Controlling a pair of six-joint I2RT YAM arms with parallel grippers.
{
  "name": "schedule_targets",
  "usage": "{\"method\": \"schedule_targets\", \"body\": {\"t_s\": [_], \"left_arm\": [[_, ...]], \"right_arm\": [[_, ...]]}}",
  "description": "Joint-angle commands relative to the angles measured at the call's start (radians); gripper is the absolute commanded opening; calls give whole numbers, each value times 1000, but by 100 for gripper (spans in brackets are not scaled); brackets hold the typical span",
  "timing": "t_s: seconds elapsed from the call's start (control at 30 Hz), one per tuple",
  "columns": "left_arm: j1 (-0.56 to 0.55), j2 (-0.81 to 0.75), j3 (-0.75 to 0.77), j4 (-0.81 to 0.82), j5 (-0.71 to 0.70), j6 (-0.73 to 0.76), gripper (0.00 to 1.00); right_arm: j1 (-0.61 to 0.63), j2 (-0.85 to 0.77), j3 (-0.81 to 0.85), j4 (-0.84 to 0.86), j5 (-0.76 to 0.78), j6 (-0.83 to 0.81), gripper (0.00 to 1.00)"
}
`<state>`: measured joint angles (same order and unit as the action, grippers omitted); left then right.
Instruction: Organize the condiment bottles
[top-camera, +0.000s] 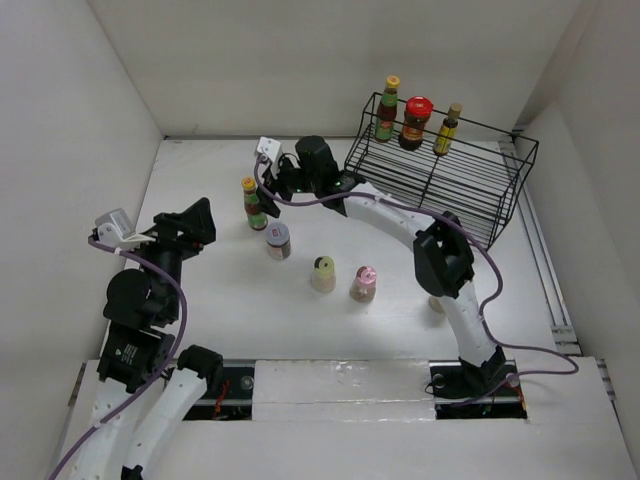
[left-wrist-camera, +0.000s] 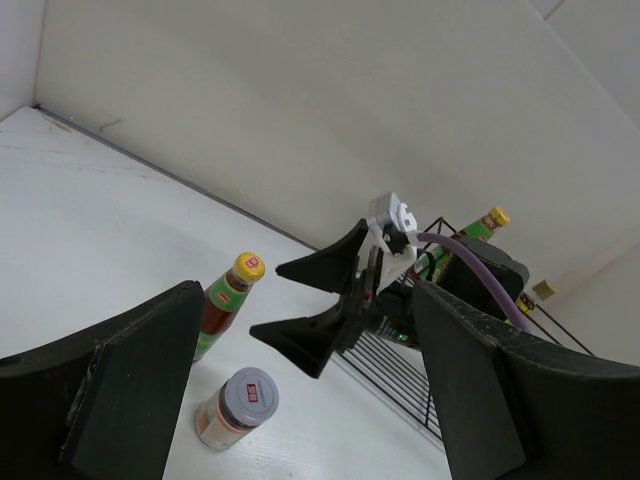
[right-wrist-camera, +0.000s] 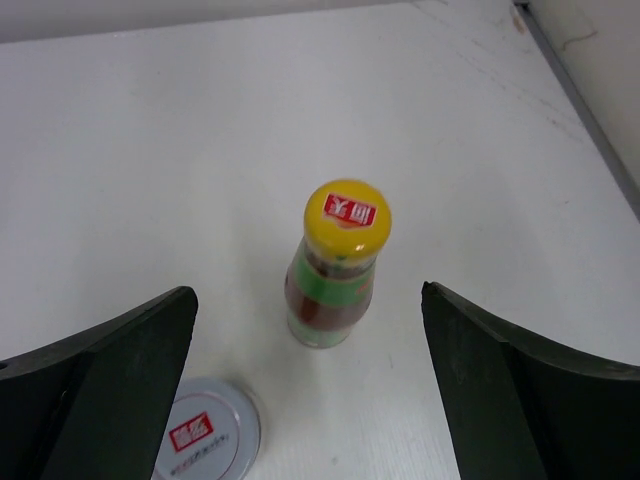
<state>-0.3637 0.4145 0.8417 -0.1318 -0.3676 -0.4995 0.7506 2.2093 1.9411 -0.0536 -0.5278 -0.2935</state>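
Two pincers gape wide above the white surface (top-camera: 280, 330). At far left we see the left pincer (top-camera: 200, 228) hanging empty, well apart from the bottles. Next comes the yellow-capped bottle (right-wrist-camera: 337, 270), upright and untouched between the spread fingers of the right pincer (left-wrist-camera: 275, 300), with the silver-lidded jar (top-camera: 278, 240) just beside it. Further right stand the cream shaker (top-camera: 323, 273) and the pink-capped shaker (top-camera: 364, 284). The red-lidded jar (top-camera: 416, 122) and two slim bottles (top-camera: 387, 110) sit on the black wire rack (top-camera: 470, 190). We judge a tip-over the main risk: an off-centre closing finger could topple the tall bottle or knock the neighbouring jar.
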Motion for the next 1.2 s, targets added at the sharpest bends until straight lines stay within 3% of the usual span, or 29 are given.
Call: {"method": "schedule_targets", "body": {"t_s": [0.0,0.17,0.27,0.37,0.4,0.53,0.57,0.83,1.17], "left_arm": [[5,-13,5,34,-4,-5,81],[5,-13,-4,34,15,-5,81],[5,-13,-4,34,25,-5,81],[5,-3,-4,43,25,-5,81],[5,-3,-4,43,25,-5,81],[5,6,-4,43,36,-5,81],[5,6,-4,43,36,-5,81],[5,6,-4,43,47,-5,81],[5,6,-13,52,59,-5,81]], "right_arm": [[3,48,130,57,-3,-4,100],[22,165,239,113,46,53,100],[23,233,300,181,55,115,95],[23,257,328,268,55,188,73],[23,257,285,308,46,209,57],[23,188,173,497,46,298,30],[23,149,151,558,46,324,27],[10,-140,9,650,74,336,23],[-187,-425,-45,366,106,314,21]]}}
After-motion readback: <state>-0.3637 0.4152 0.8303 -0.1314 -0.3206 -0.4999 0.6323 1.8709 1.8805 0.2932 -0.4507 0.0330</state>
